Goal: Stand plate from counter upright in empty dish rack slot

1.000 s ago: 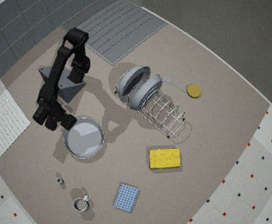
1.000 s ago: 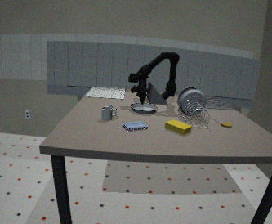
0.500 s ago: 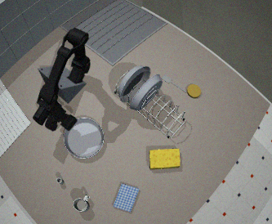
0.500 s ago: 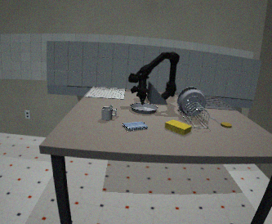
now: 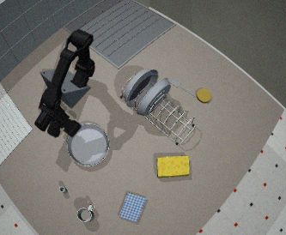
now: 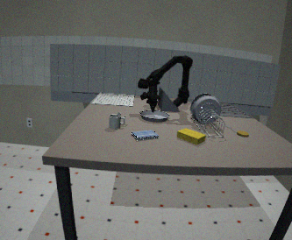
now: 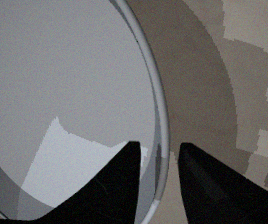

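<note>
The grey plate (image 5: 88,144) lies flat on the counter at the left of the dish rack (image 5: 168,116); it also shows in the exterior view (image 6: 154,116) and fills the wrist view (image 7: 65,90). My gripper (image 5: 74,129) is low over the plate's far rim, fingers pointing down (image 6: 154,109). In the wrist view the fingers stand narrowly apart on either side of the rim, one over the plate, one outside it, with a gap showing. Two plates (image 5: 140,83) (image 5: 154,95) stand upright at the rack's far end; the slots toward the near end are empty.
A yellow sponge (image 5: 173,165) lies in front of the rack, a blue checked cloth (image 5: 132,207) and a metal mug (image 5: 85,213) nearer the front edge. A yellow disc (image 5: 203,94) lies beyond the rack. A small ring-like object (image 5: 63,189) sits near the mug.
</note>
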